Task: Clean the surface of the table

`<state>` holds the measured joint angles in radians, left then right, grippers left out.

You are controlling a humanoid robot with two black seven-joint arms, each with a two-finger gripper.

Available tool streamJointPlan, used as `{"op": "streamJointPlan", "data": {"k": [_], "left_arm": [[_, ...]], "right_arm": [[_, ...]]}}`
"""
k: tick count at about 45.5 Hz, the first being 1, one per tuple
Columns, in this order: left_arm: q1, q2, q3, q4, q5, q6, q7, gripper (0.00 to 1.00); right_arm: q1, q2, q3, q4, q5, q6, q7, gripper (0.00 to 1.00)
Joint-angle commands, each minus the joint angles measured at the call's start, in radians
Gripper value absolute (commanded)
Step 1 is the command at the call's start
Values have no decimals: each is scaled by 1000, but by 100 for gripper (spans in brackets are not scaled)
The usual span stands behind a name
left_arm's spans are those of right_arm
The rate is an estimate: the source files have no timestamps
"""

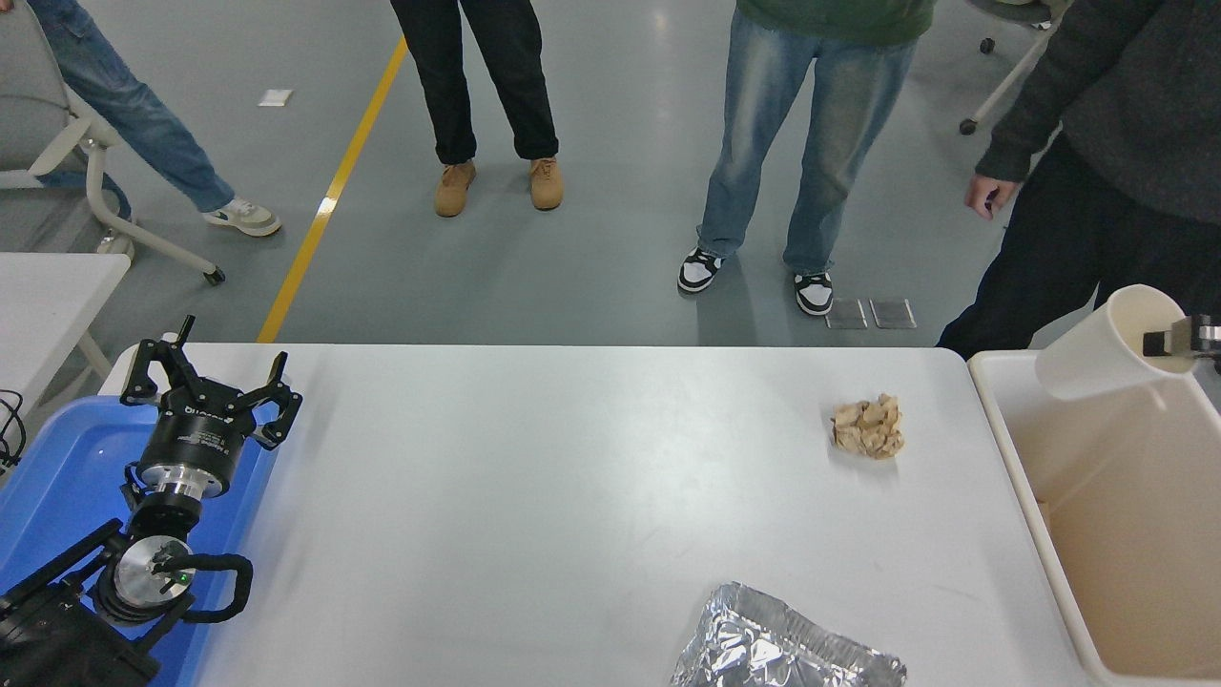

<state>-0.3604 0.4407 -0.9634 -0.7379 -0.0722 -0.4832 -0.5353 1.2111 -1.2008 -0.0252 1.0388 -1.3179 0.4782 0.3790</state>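
The table surface (534, 477) is a wide white top with rounded corners. On it lie a crumpled brown paper ball (868, 426) at the right and a crumpled foil tray (782, 644) at the front edge. My right gripper (1166, 342) comes in at the right edge, shut on the rim of a white paper cup (1107, 343). It holds the cup tilted in the air above the far end of the beige bin (1135, 534). My left gripper (205, 382) is parked open at the lower left, above a blue tray (57, 477).
Several people stand on the far side; one hand (987, 194) hangs near the bin's far corner. A smaller white table (48, 296) stands at the left, with a chair behind it.
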Motion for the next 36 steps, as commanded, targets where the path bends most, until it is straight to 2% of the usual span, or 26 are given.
{"op": "streamJointPlan", "data": {"k": [1,15,28,36], "left_arm": [[0,0,0,0,0,0,0,99],[0,0,0,0,0,0,0,99],[0,0,0,0,0,0,0,99],[0,0,0,0,0,0,0,99]], "right_arm": [[-122,66,-5,-177,12,-76,41,0],[-283,312,-10,-614,20,-158,132,0],[-432,484,-16,-828,62,-283,140,0],[-459,584,-18,-970,109,-299,140,0]]}}
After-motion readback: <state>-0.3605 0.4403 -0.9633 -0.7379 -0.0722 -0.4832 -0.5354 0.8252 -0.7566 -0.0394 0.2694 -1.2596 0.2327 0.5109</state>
